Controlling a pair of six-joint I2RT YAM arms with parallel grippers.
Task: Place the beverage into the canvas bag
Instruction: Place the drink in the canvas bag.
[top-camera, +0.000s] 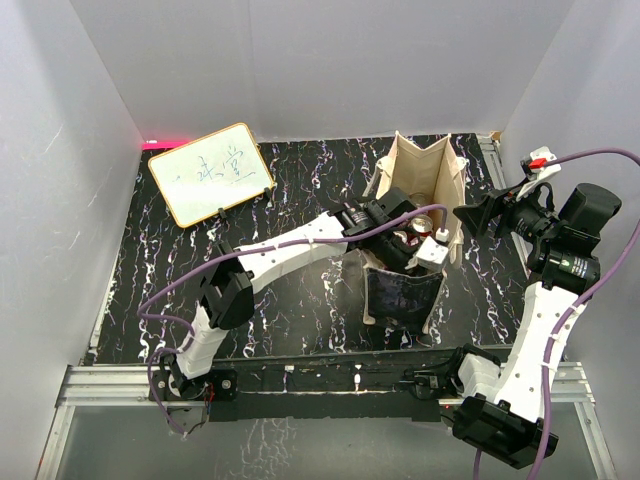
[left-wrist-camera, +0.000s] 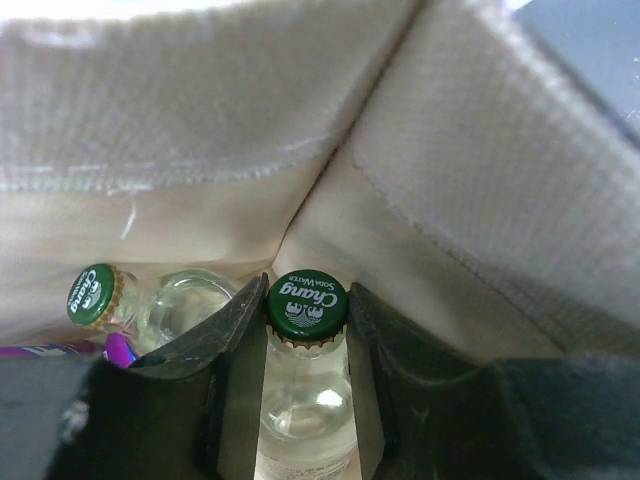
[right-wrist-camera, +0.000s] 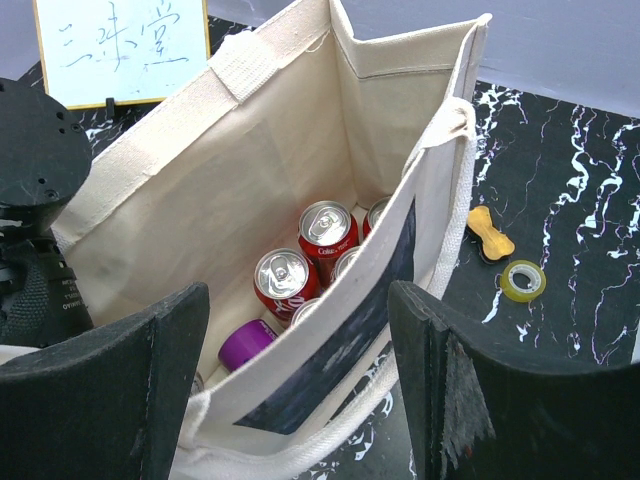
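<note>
1. The left gripper (left-wrist-camera: 306, 318) reaches down into the open bag (top-camera: 421, 165), its two fingers clamped on the neck of a clear glass bottle (left-wrist-camera: 304, 400) with a green cap.
2. The bottle is upright inside the bag, close to a corner seam; whether it touches the bottom cannot be told.
3. A second green-capped bottle (left-wrist-camera: 96, 296) lies just left of it against the canvas wall.
4. Red cans (right-wrist-camera: 327, 228) and a purple cap (right-wrist-camera: 244, 344) lie lower in the bag, seen from the right wrist.
5. The right gripper (right-wrist-camera: 300, 310) hangs at the bag's right side with its fingers spread wide and holding nothing; the wall with the black panel lies between them in its own view.
6. The bag stands on the black marbled table (top-camera: 300, 310), mouth up, black panel facing the arms' bases.
7. A whiteboard (top-camera: 212, 172) with handwriting is propped at the table's far left, well apart from the bag.
8. A tape roll (right-wrist-camera: 522, 281) and a small yellow object (right-wrist-camera: 492, 233) lie on the table near the bag's handle.
</note>
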